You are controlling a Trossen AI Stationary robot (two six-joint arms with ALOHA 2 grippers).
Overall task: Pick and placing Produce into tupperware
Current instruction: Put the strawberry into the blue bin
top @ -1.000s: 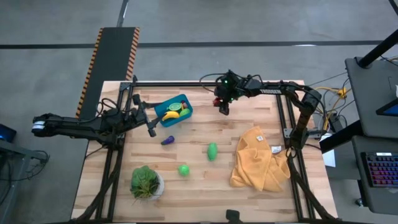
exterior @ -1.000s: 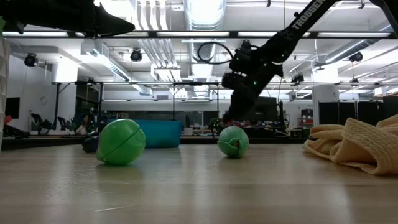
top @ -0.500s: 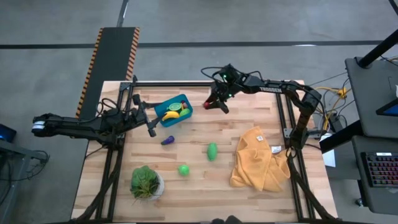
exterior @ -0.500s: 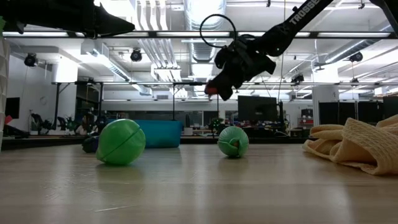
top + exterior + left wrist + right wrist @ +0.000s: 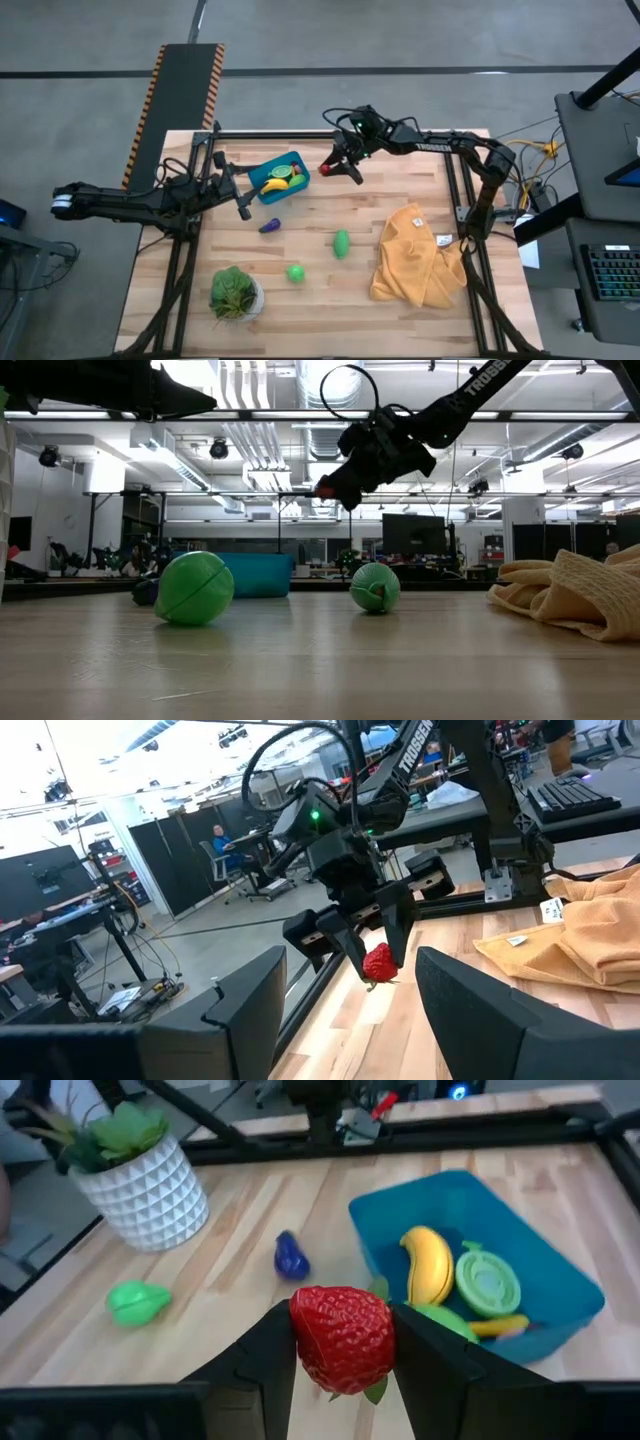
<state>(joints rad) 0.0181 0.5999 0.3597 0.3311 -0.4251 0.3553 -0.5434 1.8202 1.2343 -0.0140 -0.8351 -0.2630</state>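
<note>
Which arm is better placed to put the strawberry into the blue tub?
The right. Its gripper already holds the strawberry in the air just beside the tub. The left gripper waits at the tub's other side, holding nothing.

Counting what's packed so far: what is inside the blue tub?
The tub holds a banana, a round green slice, another green piece and a yellow piece. Anything beneath them is hidden. The strawberry is in the right gripper.
</note>
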